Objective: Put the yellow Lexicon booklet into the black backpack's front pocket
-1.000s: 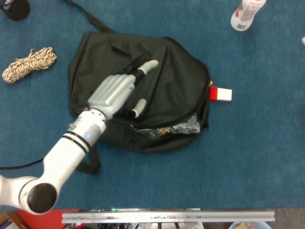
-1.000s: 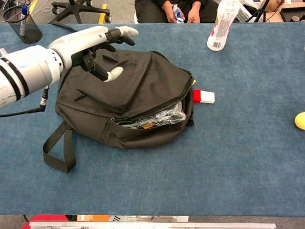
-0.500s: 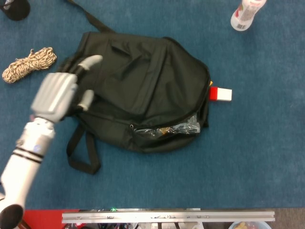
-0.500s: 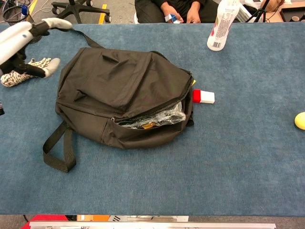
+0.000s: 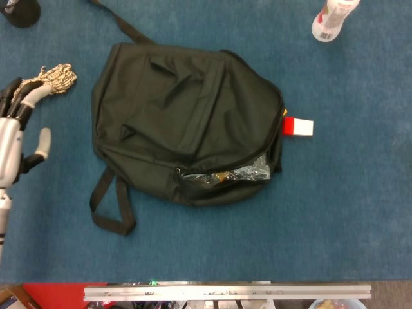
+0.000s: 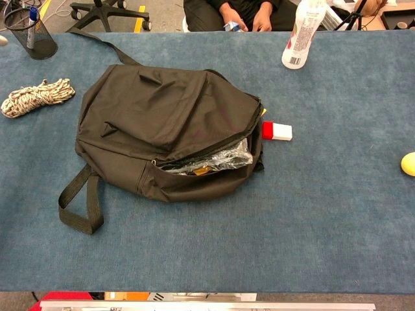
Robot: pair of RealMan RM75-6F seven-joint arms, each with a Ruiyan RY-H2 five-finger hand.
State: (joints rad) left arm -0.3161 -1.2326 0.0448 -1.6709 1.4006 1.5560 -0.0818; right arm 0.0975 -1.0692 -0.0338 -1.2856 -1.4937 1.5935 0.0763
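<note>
The black backpack [image 5: 187,122] [image 6: 168,123] lies flat in the middle of the blue table. Its front pocket gapes along the near right side, with crinkled clear plastic [image 5: 238,174] [image 6: 214,160] showing in the slit. A small yellow-orange sliver [image 6: 202,171] peeks out under the plastic; I cannot tell whether it is the Lexicon booklet. My left hand [image 5: 16,135] hovers at the far left edge of the head view, well clear of the bag, fingers spread and holding nothing. The right hand shows in neither view.
A red and white box [image 5: 297,127] [image 6: 277,131] lies just right of the bag. A coiled rope [image 5: 48,77] [image 6: 35,97] lies at the left, a mesh pen cup [image 6: 29,29] behind it. A white bottle [image 6: 301,29] stands at the back right. A yellow ball [image 6: 408,163] sits at the right edge.
My left hand has pulled away from above the backpack and swung left to the table's left side, leaving the chest view. The backpack has not moved.
</note>
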